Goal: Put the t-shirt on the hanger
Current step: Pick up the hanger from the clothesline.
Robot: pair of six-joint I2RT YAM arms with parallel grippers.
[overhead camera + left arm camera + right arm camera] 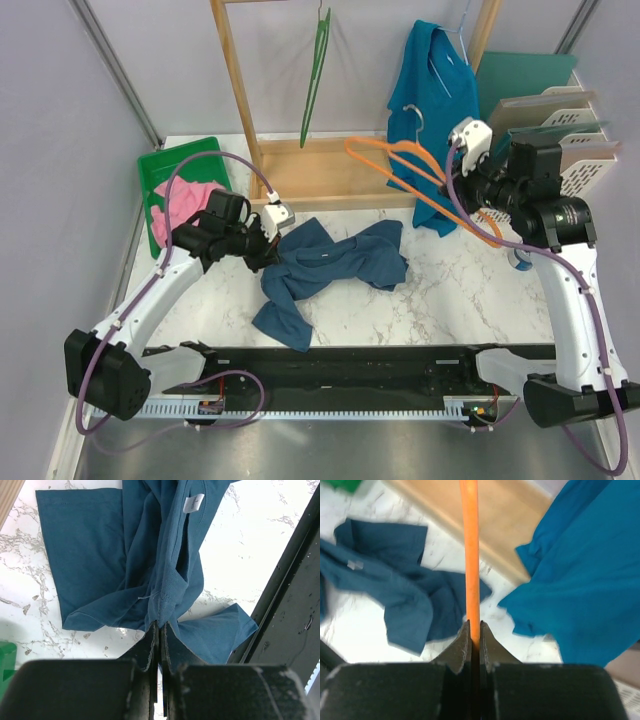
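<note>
The left gripper [159, 626] is closed tight on a ribbed edge of the t-shirt [335, 260], which lies crumpled on the table [450, 300] ahead of its fingertips. The white neck label [194, 502] shows further out along the same fold. The right gripper [475, 626] is pinched shut on 1 thin bar of the hanger [469, 555], which runs straight out from its jaws, held up off the table.

The step in hand looks like bringing the 2 together. To do it well, the left arm should probably lift the pinched edge until the neck opening hangs free. The right arm can then feed 1 hanger arm in through the neck, not through a sleeve. Whether the pinch takes 1 layer or both I cannot tell, and that matters for opening the neck.

Close beside the right gripper hangs a teal shirt [435, 90], which the hanger could snag. Beyond both grippers stands the wooden rack [240, 90] with a green hanger [315, 80]. A green bin [160, 170] holding a pink garment [180, 205] sits just outside the left gripper.
</note>
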